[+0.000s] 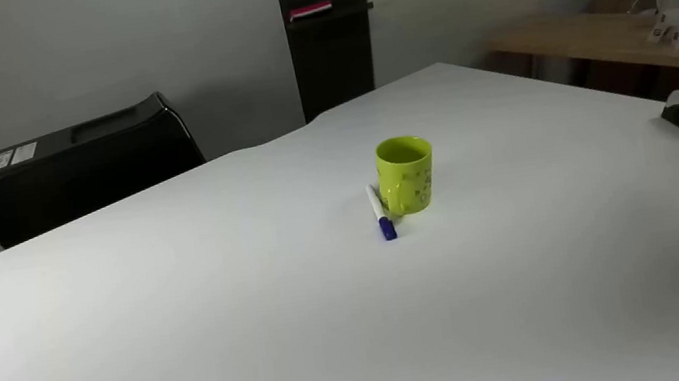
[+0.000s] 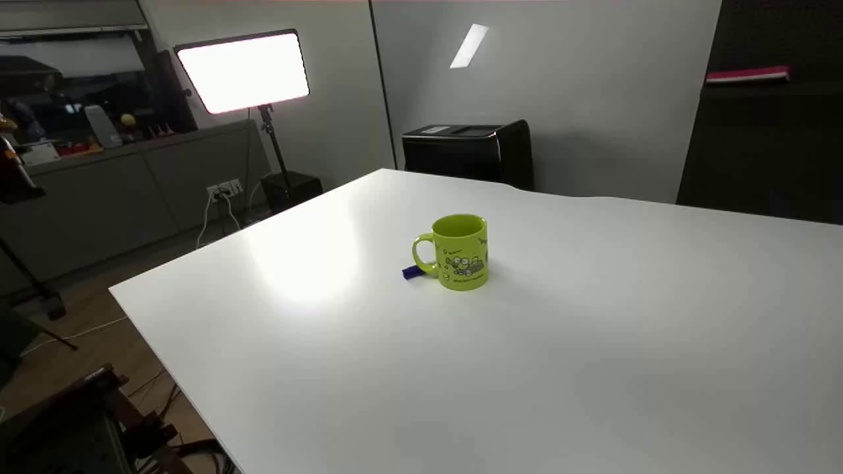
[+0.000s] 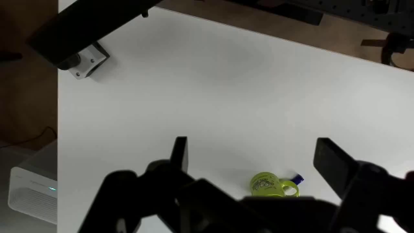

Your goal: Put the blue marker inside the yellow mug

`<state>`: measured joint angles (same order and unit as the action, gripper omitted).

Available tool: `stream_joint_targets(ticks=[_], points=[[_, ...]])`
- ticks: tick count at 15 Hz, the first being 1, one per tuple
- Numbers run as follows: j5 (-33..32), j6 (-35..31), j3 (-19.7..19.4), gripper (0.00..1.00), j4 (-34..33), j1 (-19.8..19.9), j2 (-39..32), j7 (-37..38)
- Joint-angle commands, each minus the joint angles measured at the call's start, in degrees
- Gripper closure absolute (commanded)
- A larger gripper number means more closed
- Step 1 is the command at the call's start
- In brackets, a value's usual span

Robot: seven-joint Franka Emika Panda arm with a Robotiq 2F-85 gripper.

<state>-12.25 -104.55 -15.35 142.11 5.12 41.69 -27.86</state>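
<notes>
Because the blue-capped marker [image 1: 379, 209] lies on the bench [image 1: 230, 303] just beside the yellow-green mug [image 1: 408, 176], the pincer [image 3: 253, 150], spread wide and holding nothing, could perhaps knock this mug over when descending.

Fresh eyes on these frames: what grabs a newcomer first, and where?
First the yellow-green mug, vivid on the white table, with the blue-capped marker lying close beside it. Next, the glaring light panel beyond the table, at upper left in an exterior view. Then the dark fingers, spread wide in the lower part of the wrist view.
</notes>
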Motion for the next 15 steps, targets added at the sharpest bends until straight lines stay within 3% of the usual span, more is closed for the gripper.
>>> stream_joint_targets(ticks=[1,4,5,10,12,15], points=[[-0.1,0.18,-0.15,0.0,-0.06,-0.25,-0.01,0.13],[2.58,0.38,-3.29,0.0,1.61,-2.99,1.02,-6.98],[-0.09,0.1,-0.15,0.0,0.56,-0.24,-0.07,0.12],[-0.05,0.07,-0.18,0.0,0.57,-0.28,-0.05,-0.08],[0.75,0.67,-1.16,0.0,0.98,-1.25,-0.04,-4.62],[-1.73,-4.34,1.5,0.0,3.77,1.03,1.21,2.25]])
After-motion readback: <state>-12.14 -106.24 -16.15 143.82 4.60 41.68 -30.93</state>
